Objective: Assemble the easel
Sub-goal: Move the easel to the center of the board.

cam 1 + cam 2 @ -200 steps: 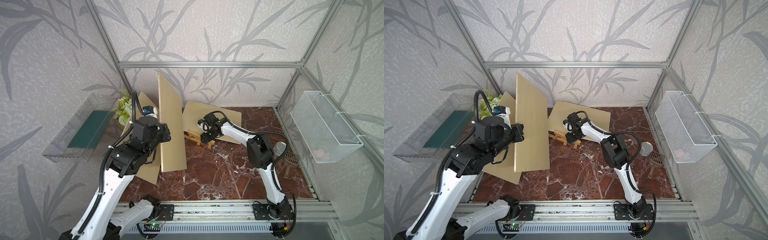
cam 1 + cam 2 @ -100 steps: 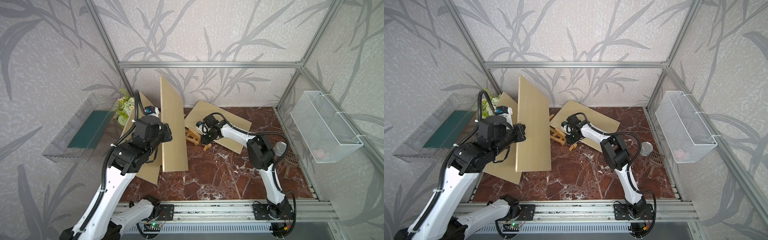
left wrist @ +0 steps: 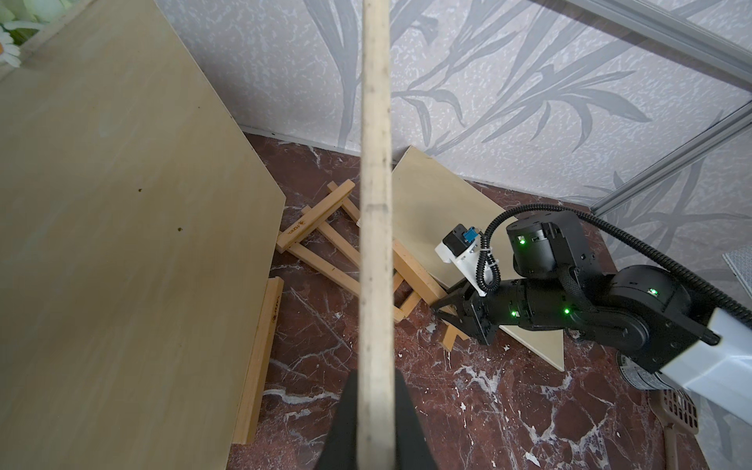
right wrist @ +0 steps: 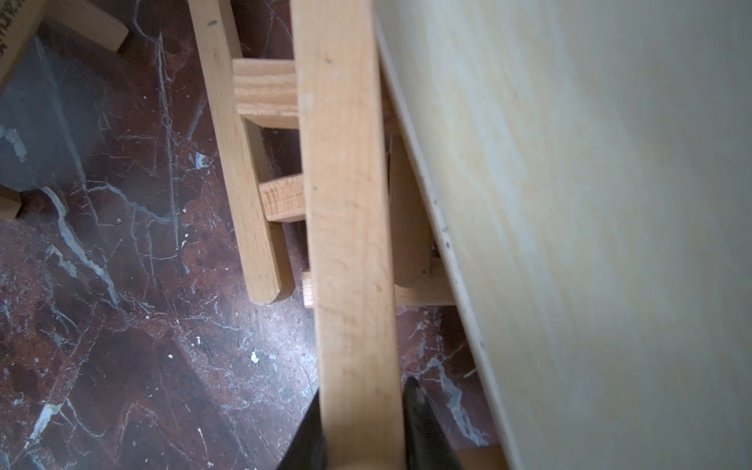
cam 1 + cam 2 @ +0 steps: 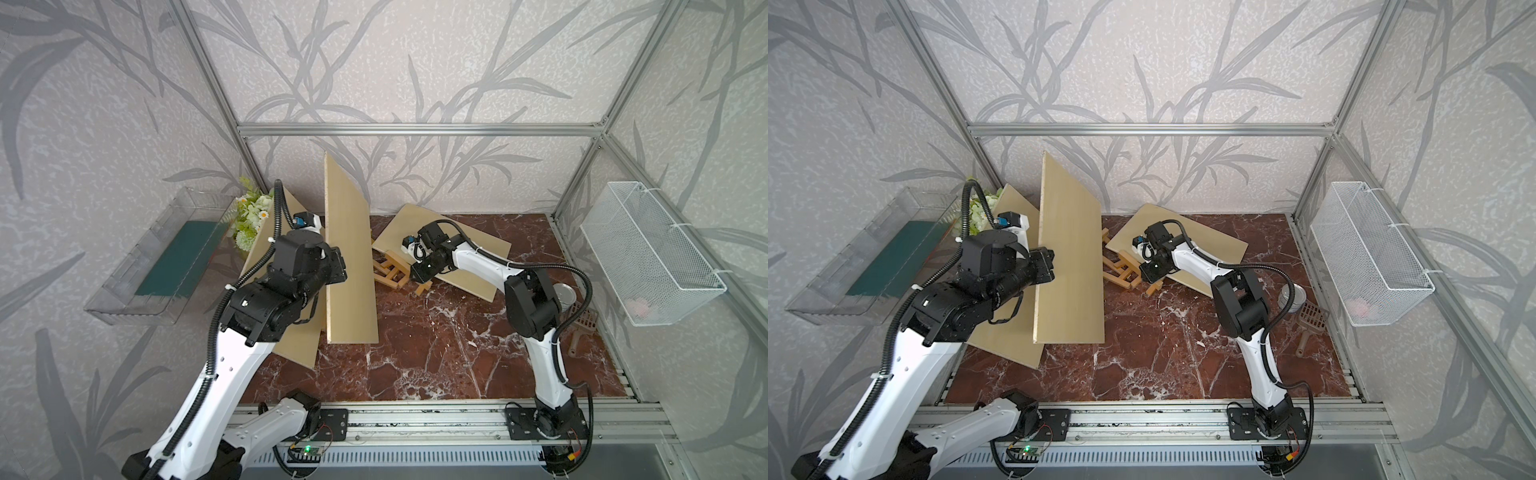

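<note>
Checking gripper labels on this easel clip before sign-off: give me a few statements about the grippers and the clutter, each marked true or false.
1. The left gripper clamps a board held upright. True.
2. The right gripper hangs open and empty. False: it is shut on an easel slat.
3. A wire basket hangs on the robot's right-side wall. True.
4. The flowers stand beside the metal can. False: the flowers are in the back left corner; the metal can is at the right, by the scoop.

Pale wood easel (image 5: 390,272), veined red-brown floor (image 5: 436,353)
</note>
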You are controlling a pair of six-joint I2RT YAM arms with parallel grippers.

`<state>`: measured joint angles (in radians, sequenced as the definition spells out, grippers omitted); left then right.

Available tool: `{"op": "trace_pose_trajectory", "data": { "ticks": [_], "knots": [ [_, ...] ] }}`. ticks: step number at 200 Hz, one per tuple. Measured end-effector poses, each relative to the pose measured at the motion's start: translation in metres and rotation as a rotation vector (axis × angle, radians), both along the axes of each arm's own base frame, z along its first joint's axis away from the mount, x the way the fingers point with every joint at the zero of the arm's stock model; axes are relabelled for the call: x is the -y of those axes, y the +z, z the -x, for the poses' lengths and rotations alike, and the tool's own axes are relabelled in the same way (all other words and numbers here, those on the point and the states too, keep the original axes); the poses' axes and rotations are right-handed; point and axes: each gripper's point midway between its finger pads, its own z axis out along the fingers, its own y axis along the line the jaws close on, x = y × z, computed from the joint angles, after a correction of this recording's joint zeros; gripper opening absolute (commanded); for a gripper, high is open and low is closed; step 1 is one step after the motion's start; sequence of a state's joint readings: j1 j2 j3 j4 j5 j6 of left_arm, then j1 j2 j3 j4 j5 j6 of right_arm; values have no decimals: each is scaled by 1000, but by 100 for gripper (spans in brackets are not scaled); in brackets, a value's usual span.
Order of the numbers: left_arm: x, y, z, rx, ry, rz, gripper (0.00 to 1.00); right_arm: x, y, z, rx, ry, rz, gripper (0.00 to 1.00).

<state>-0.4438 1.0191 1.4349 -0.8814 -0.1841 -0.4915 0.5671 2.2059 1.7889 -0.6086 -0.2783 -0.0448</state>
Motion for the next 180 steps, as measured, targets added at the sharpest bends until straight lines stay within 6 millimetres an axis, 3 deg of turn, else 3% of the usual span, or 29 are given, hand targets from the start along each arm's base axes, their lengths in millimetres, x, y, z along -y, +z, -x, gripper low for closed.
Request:
{"op": "trace_pose_trajectory", "data": {
  "ticks": [69, 151, 180],
  "knots": [
    [0, -3, 0, -7, 1, -2, 0, 30, -3, -6, -32, -40, -2, 13],
    [1, -3, 0, -10, -2, -1, 0, 102, -14, -6, -125, -84, 60, 14],
    [1, -6, -1, -15, -1, -1, 0, 137, -27, -1, -165, -136, 189, 17]
  ]
}}
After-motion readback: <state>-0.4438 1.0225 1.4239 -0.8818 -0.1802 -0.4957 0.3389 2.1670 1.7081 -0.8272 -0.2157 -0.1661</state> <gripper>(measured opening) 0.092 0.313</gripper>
